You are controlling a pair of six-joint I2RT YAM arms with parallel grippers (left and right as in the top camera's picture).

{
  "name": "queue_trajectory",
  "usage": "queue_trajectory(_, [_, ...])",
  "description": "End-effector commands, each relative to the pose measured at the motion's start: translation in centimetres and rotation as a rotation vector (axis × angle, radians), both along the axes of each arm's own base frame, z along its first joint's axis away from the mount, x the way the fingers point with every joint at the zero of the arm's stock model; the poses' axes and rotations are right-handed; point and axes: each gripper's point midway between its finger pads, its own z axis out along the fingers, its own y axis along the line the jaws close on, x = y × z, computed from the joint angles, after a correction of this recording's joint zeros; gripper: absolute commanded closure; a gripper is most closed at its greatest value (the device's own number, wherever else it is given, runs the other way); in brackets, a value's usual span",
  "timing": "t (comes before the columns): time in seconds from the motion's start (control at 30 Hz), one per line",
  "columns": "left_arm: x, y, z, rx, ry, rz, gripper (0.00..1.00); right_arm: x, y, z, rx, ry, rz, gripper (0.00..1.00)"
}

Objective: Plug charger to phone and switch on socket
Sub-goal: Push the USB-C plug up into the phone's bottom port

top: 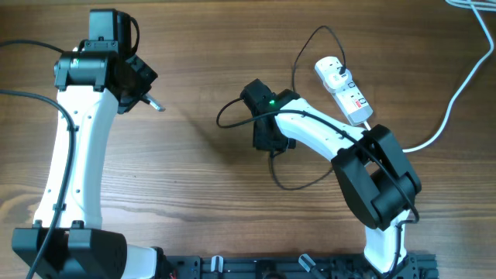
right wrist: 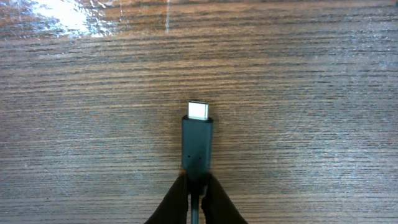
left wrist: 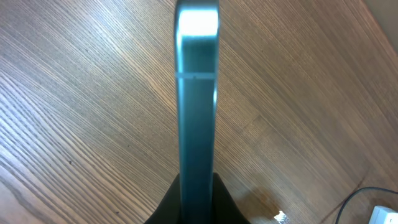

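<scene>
My left gripper [top: 146,94] is shut on the phone [left wrist: 197,93], held on edge above the table at the far left. Its narrow blue-teal side edge, with a bright glare near the end, shows in the left wrist view. In the overhead view only its silver end [top: 156,103] shows. My right gripper [top: 267,133] is shut on the charger's black connector [right wrist: 198,143], whose silver tip [right wrist: 198,111] sticks out over the wood. The thin black cable [top: 288,183] loops back to a black plug [top: 342,71] in the white socket [top: 346,91] at the back right. The two grippers are well apart.
The socket's thick white cord [top: 456,93] curves off the right and back edges. A corner of the socket [left wrist: 380,215] and a bit of black cable [left wrist: 353,198] show low right in the left wrist view. Both arm bases stand at the front edge.
</scene>
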Motion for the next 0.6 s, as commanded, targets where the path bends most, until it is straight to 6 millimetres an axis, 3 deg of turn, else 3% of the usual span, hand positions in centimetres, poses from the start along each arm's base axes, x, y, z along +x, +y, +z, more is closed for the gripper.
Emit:
queue_trajectory(0.0, [0.4,0.5,0.6,0.010,-0.025,0.021,0.96,-1.3,-0.6,-2.5,-0.028,0.076,-0.016,0.88])
queue_trajectory(0.2, [0.5,0.0,0.6,-0.017,-0.029,0.008,0.96,-1.3,-0.6,-2.5,-0.027,0.076,-0.024,0.94])
queue_trajectory(0.3, [2.1,-3.5,1.4,-0.133,-0.097,-0.220,0.96,-0.5,0.4,-1.0,0.014,0.054,0.049,0.96])
queue_trajectory(0.43, [3.2,-10.9,5.0,-0.398,-0.285,-0.647,0.96,1.3,2.2,7.6,0.105,-0.064,0.164,0.96])
queue_trajectory(0.5, [2.8,-13.5,7.0,-0.511,-0.367,-0.792,0.96,0.6,3.6,12.2,0.227,-0.113,0.263,0.96])
queue_trajectory(0.53, [2.6,-14.6,8.4,-0.578,-0.418,-0.852,0.96,-0.7,5.0,15.9,0.357,-0.146,0.339,0.96])
queue_trajectory(0.57, [2.4,-15.5,9.5,-0.624,-0.460,-0.901,0.96,-1.4,5.5,18.4,0.430,-0.179,0.365,0.96])
